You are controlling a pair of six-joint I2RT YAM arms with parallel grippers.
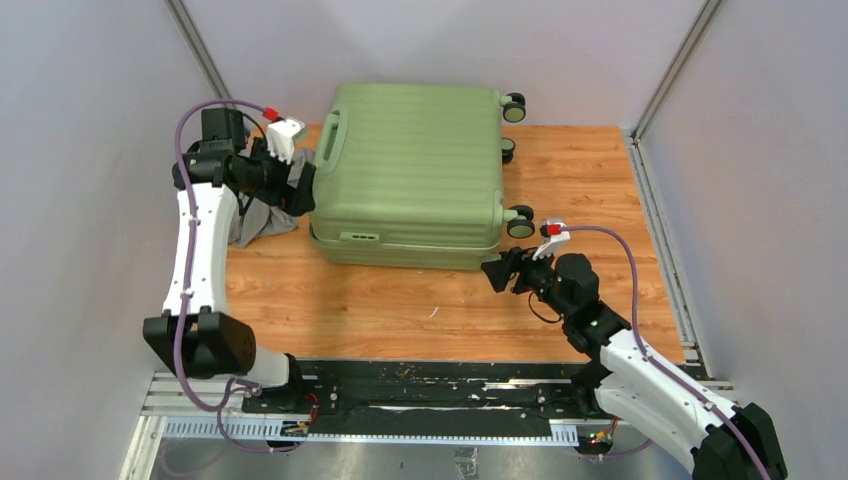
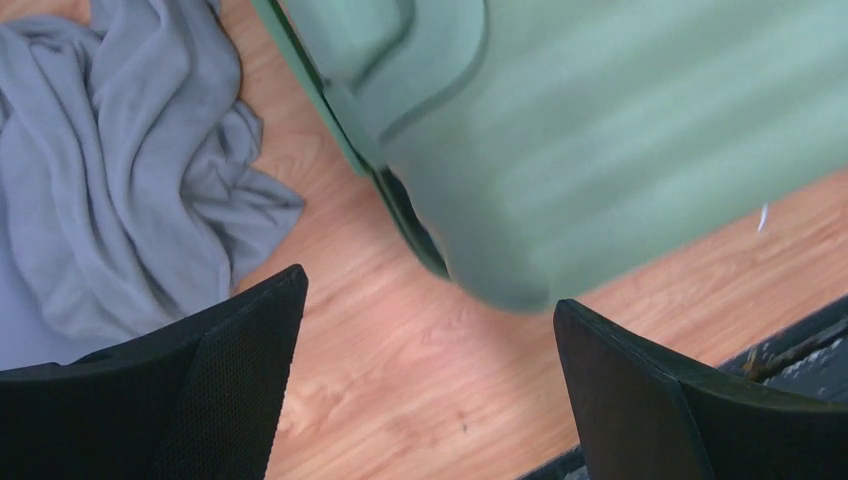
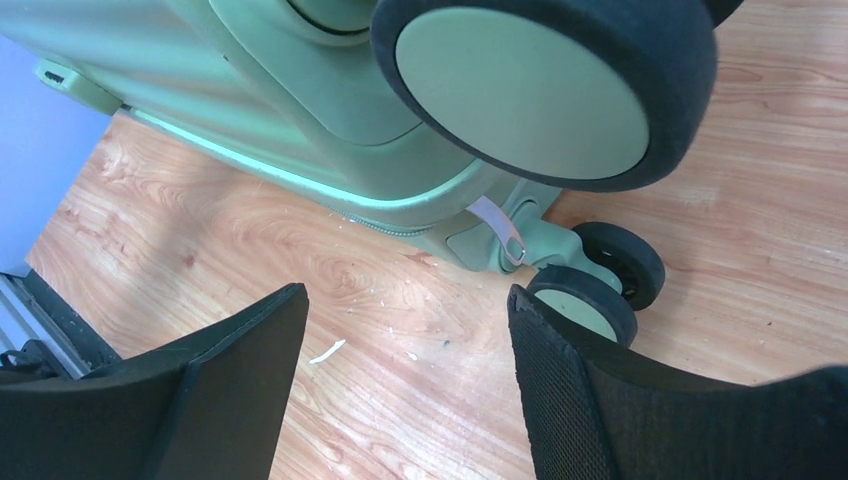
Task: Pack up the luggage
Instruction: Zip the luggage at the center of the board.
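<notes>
Green ribbed suitcase (image 1: 410, 170) lies flat on a wooden tabletop (image 1: 400, 310). The left gripper (image 2: 428, 300), at the suitcase's handle-side corner beside a crumpled grey cloth (image 2: 120, 180), gapes wide and empty. The right gripper (image 3: 408, 300), near a suitcase wheel (image 3: 530, 90), has its jaws apart, touching nothing.

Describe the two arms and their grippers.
The left arm and right arm have white links and black joints. A purple cable runs along each to a white wrist module with a red tab. The fingers are black textured wedges.
</notes>
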